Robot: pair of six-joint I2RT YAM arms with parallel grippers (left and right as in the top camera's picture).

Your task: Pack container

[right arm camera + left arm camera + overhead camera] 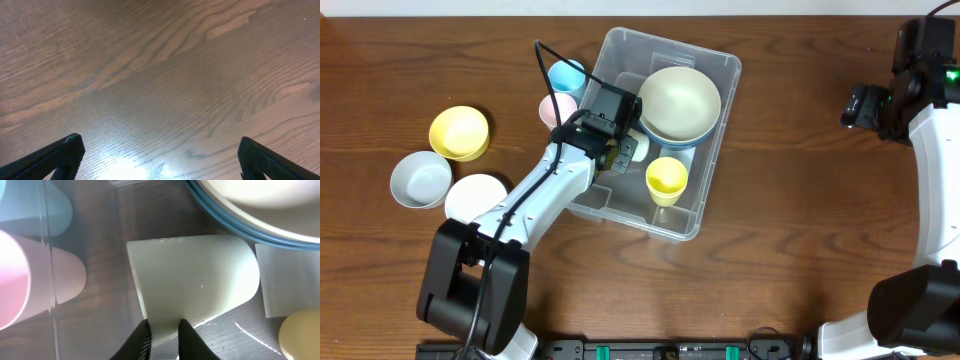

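The clear container (pixel 724 68) sits mid-table. It holds a cream bowl (pixel 680 98) stacked on a blue bowl, a yellow cup (pixel 666 180) and a pale cup (pixel 639 148) lying on its side. My left gripper (pixel 618 156) reaches into the container. In the left wrist view it (pixel 164 336) is closing on the rim of the pale cup (pixel 195 280), which rests on the container floor (pixel 105 255) by the white label (pixel 287 275). My right gripper (pixel 160 156) is open and empty over bare wood at the far right (pixel 865 105).
A blue cup (pixel 566 76) and a pink cup (pixel 556 108) stand just outside the container's left wall. A yellow bowl (pixel 459 132), a white bowl (pixel 420 178) and another white bowl (pixel 475 196) sit at the left.
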